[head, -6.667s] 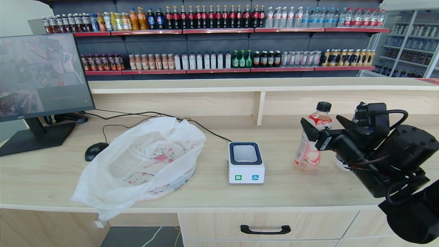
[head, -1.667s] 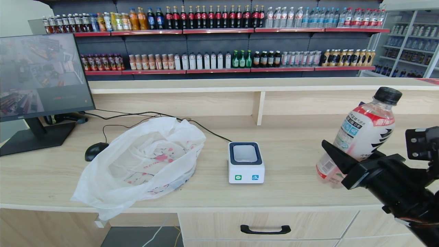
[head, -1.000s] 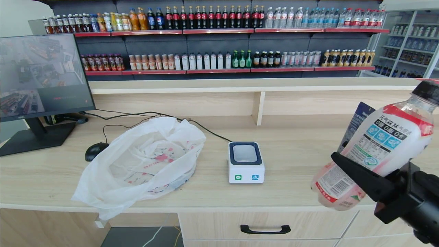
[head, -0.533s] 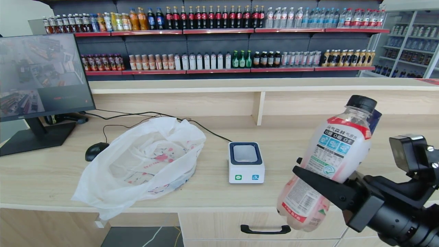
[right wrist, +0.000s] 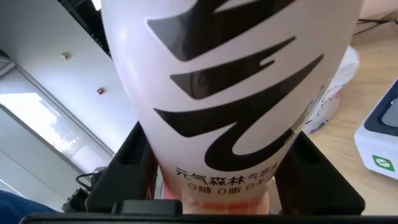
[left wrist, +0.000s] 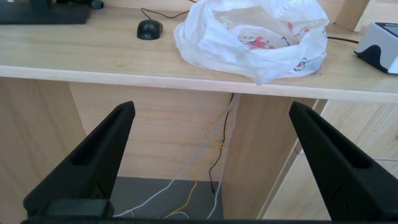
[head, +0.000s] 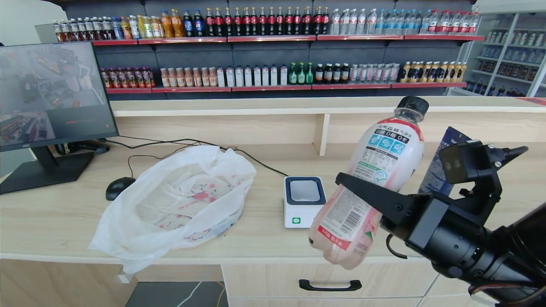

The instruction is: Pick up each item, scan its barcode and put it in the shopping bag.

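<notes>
Pale wooden desk (head: pixel 256 243) with checkout gear
Left to right on it: a monitor (head: pixel 51 94) on its stand, a black mouse (head: pixel 119 187), a white shopping bag (head: pixel 179 200) lying open, a small white scanner (head: pixel 300 200); black cables (head: pixel 170 143) run behind the bag

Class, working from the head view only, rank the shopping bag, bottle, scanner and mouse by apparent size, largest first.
1. shopping bag
2. bottle, though it is held nearer the camera, so its lead over the scanner is unsure
3. scanner
4. mouse
</notes>
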{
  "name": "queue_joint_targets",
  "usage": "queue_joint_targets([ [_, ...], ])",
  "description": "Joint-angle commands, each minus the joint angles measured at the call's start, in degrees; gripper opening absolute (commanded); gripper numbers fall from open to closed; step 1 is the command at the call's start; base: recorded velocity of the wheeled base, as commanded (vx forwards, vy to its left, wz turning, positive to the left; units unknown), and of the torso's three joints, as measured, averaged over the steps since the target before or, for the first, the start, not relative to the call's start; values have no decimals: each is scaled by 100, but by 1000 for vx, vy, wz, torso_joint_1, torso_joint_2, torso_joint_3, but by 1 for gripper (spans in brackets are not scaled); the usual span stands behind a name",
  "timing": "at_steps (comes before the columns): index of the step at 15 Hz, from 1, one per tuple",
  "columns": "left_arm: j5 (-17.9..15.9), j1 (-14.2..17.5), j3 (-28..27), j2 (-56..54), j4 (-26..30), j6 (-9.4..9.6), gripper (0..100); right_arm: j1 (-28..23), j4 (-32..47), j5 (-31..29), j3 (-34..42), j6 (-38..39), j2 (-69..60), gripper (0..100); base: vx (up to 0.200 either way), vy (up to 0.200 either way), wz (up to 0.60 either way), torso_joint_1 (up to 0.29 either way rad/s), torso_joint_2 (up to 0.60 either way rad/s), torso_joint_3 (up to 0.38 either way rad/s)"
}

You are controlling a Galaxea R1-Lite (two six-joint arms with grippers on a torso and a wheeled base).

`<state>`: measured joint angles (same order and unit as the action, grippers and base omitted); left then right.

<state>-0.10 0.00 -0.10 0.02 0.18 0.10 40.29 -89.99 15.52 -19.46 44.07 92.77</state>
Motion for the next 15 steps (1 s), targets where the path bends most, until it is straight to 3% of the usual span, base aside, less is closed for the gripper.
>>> queue_joint_targets([
  [1,1,0,1,-2,-1,-1,100,242,-1,4,-173,84,-66,0,0,0,0,0,0,0],
  [7,1,0,1,-2,-1,-1,100,629,-1,4,-463,673,-426,0,0,0,0,0,0,0],
  [12,1,0,1,-2,-1,-1,100,1069,-1,4,-550,691,-426,0,0,0,0,0,0,0],
  [15,1,0,1,-2,-1,-1,100,1077,-1,4,-577,682,-418,0,0,0,0,0,0,0],
])
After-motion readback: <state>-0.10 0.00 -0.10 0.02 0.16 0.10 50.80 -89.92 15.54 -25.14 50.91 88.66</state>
